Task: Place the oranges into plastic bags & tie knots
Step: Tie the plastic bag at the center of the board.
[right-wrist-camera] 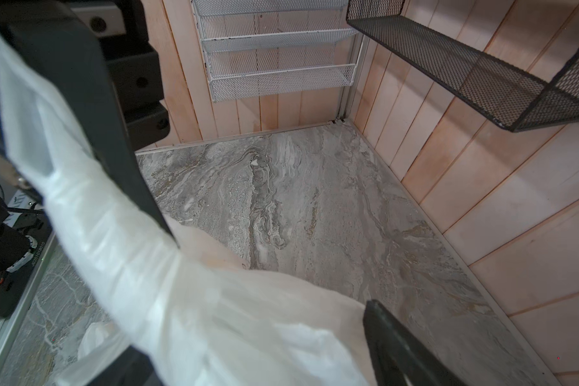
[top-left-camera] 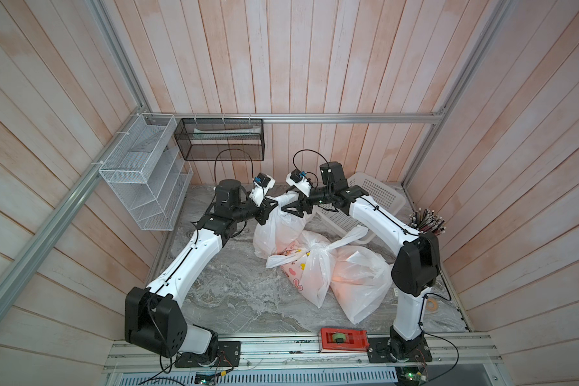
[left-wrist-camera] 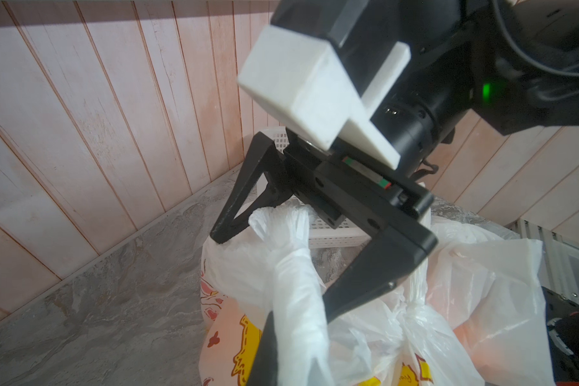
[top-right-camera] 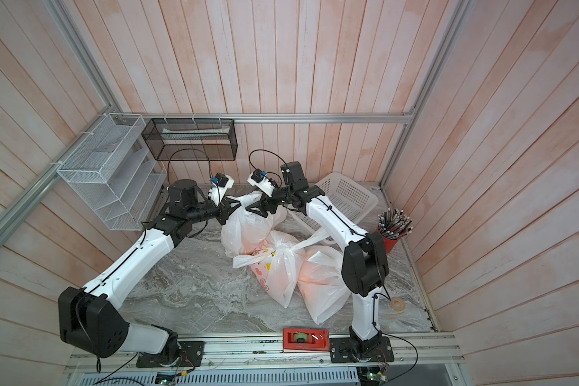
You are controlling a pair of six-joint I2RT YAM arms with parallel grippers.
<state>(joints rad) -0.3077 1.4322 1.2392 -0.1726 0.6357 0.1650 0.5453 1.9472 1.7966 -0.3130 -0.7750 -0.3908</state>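
Left jaws clamp bag handle (left-wrist-camera: 295, 284), right jaws gape around it; tied bags (top-left-camera: 311, 277) show orange.

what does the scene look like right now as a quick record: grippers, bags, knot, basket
left gripper: shut on back bag's handle
right gripper: open, jaws astride that handle
back bag: standing, no knot visible
printed bag: lying in the middle, knot tied
plain bag: lying beside printed bag, orange tint inside
white perforated basket: back right corner
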